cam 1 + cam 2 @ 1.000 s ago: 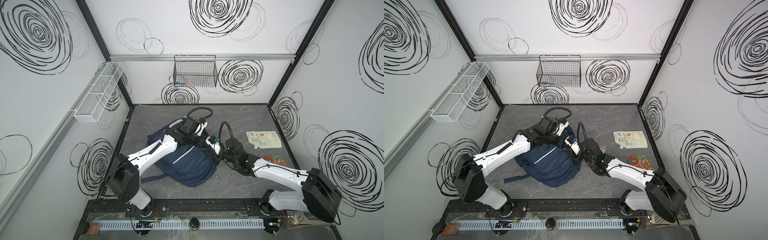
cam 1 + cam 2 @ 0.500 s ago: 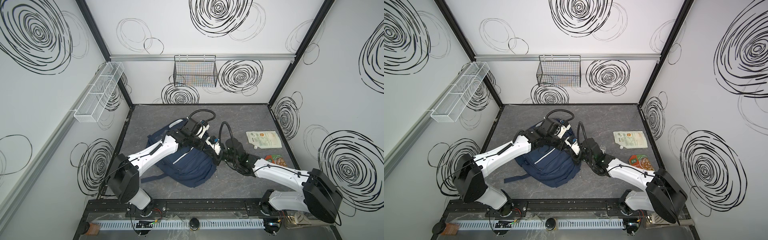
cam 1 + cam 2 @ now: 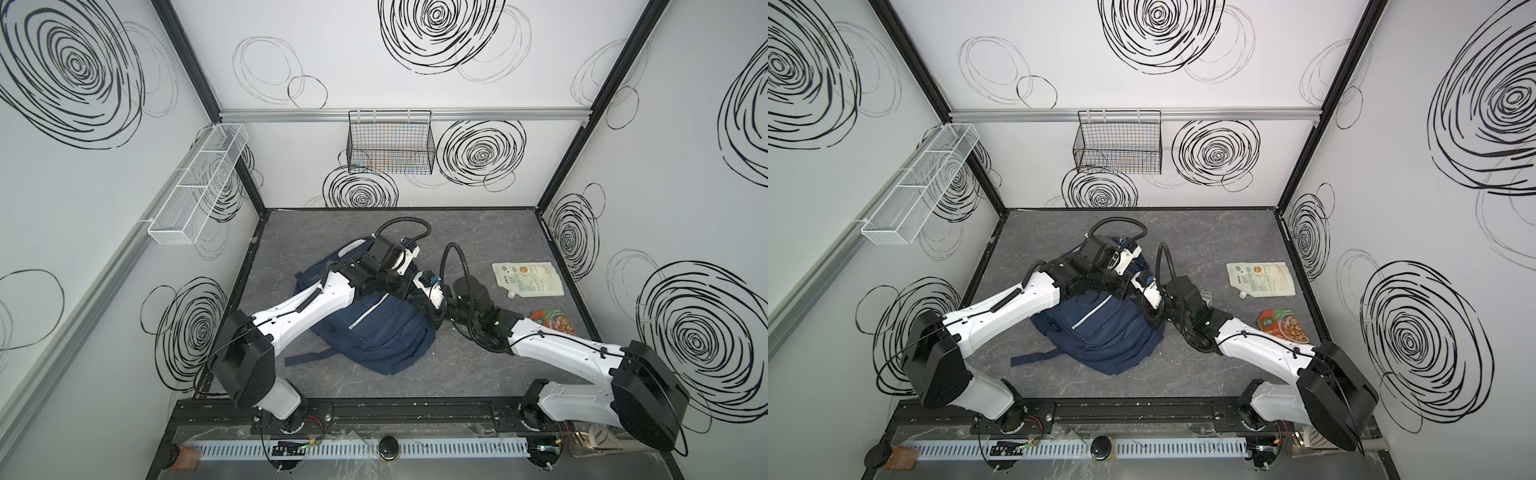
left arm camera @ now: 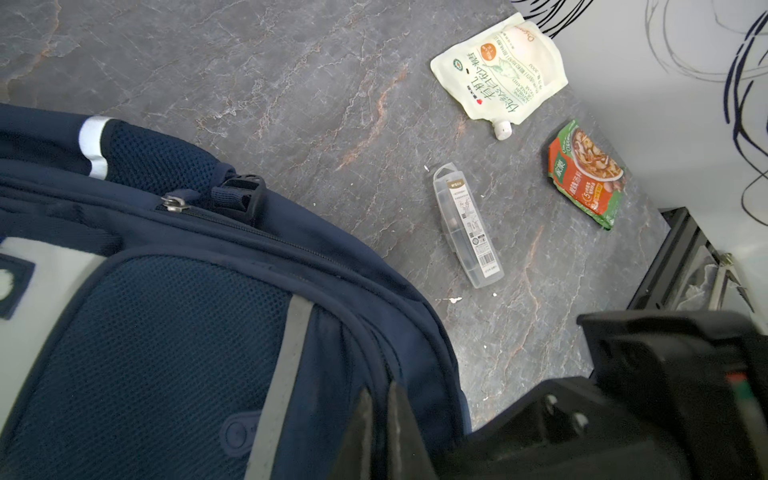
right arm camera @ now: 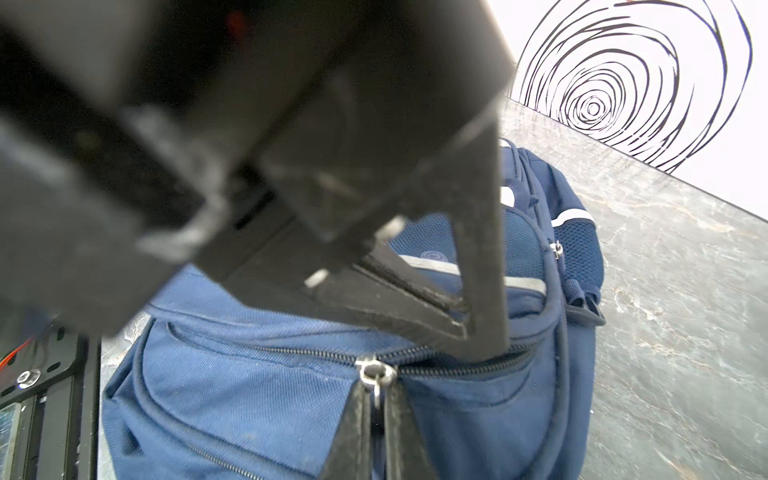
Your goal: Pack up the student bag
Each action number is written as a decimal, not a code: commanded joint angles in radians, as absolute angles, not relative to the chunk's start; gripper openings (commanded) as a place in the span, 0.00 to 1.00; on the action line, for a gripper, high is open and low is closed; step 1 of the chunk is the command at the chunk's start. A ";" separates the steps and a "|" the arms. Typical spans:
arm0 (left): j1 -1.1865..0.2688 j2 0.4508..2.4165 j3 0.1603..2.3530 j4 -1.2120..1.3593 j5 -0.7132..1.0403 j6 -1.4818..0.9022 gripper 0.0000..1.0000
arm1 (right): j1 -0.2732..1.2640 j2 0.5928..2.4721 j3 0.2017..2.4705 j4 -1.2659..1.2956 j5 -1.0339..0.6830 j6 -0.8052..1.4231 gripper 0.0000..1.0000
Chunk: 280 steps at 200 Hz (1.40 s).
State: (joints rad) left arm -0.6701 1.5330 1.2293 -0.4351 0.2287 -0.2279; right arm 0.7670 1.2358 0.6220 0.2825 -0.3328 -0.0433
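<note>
My right gripper (image 5: 376,395) is clenched on the metal zipper pull (image 5: 376,372) of the student bag (image 3: 374,332), with the ring caught between its two dark fingers. My left gripper (image 4: 377,399) is clenched too, its tips together and pressed against the bag's zipper seam a little way along from the pull. I cannot tell whether any fabric is caught between them. In both top views the two grippers meet over the right-hand edge of the bag, with each arm reaching in from its own side. The bag lies flat on the grey counter (image 3: 478,232), near its middle, with its silver stripes facing up and a dark strap (image 3: 307,357) trailing from its near-left corner. Off the bag on the side where the grippers work, a clear plastic case (image 4: 465,228) lies closest to it. A white spouted pouch (image 4: 498,70) and a green-and-orange sachet (image 4: 582,174) lie farther out, well apart from the bag.
</note>
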 commanded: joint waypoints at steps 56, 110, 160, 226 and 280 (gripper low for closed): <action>-0.534 1.347 1.052 -0.058 0.288 -0.534 0.00 | 0.773 1.181 0.659 0.342 -0.298 -0.039 0.00; -0.524 1.364 1.070 0.054 0.174 -0.678 0.00 | 0.858 1.205 0.721 0.278 -0.303 -0.056 0.00; -0.512 1.358 1.065 0.126 0.103 -0.756 0.00 | 0.955 1.282 0.745 0.245 -0.443 -0.092 0.00; -0.497 1.313 1.032 0.168 -0.035 -0.799 0.00 | 0.995 1.277 0.741 0.239 -0.592 -0.080 0.00; -0.469 1.241 1.004 0.190 -0.188 -0.845 0.00 | 1.057 1.317 0.732 0.237 -0.569 -0.061 0.00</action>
